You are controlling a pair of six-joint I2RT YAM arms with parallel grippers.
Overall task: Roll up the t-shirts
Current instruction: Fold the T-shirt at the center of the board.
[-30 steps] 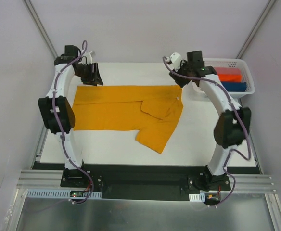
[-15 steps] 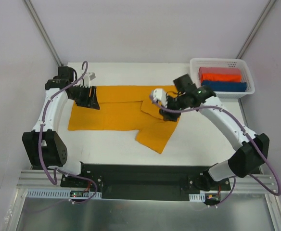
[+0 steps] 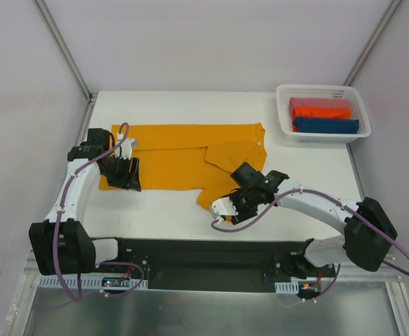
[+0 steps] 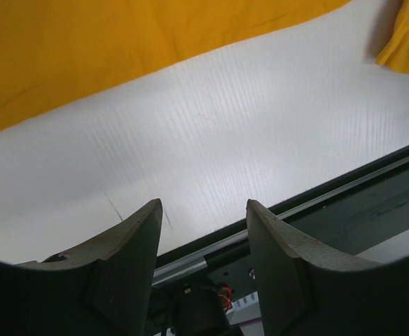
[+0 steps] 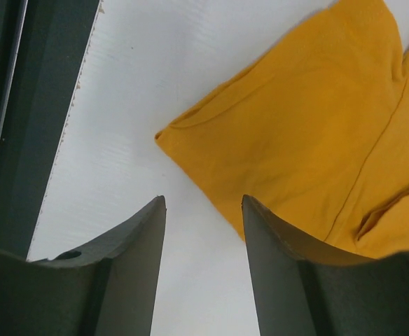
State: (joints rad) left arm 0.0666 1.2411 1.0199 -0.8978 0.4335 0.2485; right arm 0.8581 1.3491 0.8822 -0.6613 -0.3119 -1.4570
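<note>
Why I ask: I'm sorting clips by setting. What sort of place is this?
Probably a robotics lab workcell: left arm and right arm bolted to a metal rail, white table boxed by plain panels, orange t-shirt laid out.

white table [image 3: 190, 105], surface faintly ribbed | mustard-orange t-shirt [image 3: 176, 157] spread flat, 9 o'clock through centre, one sleeve trailing toward 6 o'clock edge | white mesh basket [image 3: 323, 138] at 2 o'clock corner, near shirt, not touching
</note>
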